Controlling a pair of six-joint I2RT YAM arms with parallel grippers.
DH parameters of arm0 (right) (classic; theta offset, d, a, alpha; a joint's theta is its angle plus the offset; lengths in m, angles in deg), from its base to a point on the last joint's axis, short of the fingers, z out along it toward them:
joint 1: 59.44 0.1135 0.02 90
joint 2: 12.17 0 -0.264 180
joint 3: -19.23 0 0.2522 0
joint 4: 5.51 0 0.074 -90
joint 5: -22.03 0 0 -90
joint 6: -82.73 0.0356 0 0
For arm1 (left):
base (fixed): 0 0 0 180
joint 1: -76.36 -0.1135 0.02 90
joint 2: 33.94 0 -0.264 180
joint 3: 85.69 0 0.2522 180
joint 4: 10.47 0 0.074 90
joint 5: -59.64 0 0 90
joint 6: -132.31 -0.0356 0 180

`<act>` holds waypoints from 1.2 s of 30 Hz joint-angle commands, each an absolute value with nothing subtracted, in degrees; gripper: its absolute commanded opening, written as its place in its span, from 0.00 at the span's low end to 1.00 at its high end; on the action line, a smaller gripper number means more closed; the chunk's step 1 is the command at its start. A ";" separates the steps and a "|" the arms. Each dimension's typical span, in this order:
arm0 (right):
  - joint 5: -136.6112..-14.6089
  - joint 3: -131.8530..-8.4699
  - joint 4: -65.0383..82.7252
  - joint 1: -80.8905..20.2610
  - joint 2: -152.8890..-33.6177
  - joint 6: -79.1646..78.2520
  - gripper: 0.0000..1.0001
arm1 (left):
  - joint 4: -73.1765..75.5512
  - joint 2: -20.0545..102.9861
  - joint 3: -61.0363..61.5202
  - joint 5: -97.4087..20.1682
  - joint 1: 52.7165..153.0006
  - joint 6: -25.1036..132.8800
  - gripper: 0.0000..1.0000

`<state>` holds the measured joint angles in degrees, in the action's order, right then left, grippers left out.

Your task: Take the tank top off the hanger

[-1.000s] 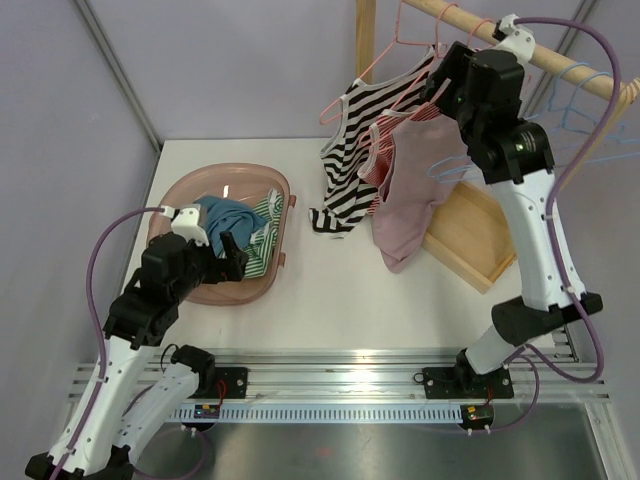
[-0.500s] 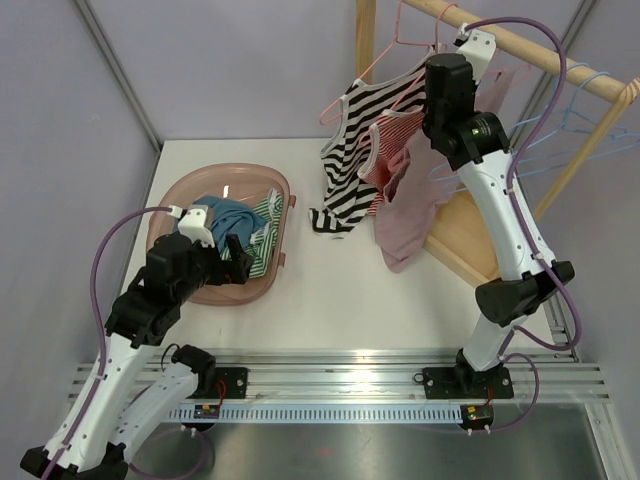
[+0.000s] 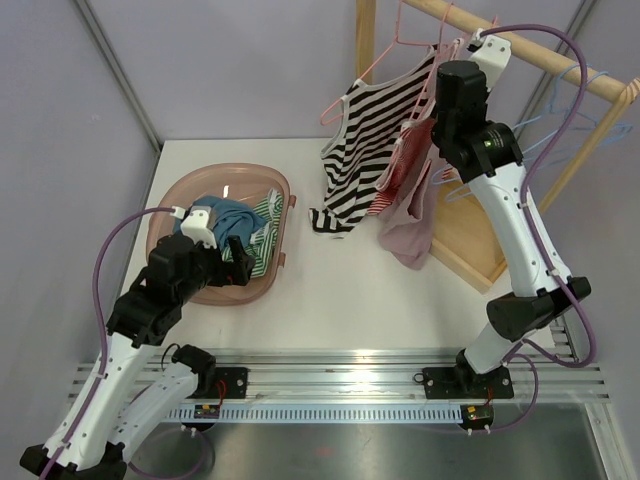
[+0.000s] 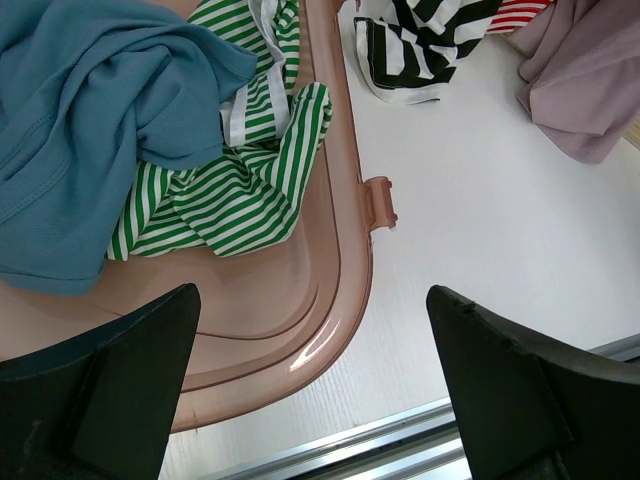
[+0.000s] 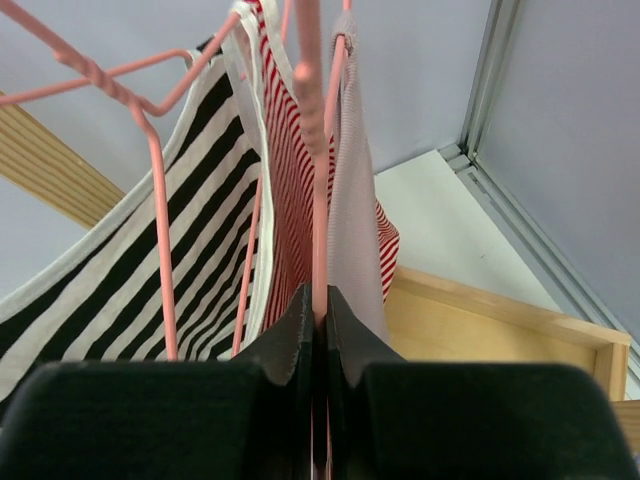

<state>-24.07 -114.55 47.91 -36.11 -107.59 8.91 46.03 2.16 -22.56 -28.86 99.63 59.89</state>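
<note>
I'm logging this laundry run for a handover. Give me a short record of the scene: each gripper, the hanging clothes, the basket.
right gripper: shut on the wire of a pink hanger, up by the wooden rail
left gripper: open, above the basket, holding nothing
hanging clothes: black-and-white striped tank top, red-striped top, pink top
basket contents: blue garment, green-striped garment
task status: tank top not yet off its hanger
</note>
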 commanded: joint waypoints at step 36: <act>-90.18 -92.10 54.31 -34.92 -64.65 13.64 0.00 | 37.58 7.71 -2.52 -30.62 108.78 62.61 0.99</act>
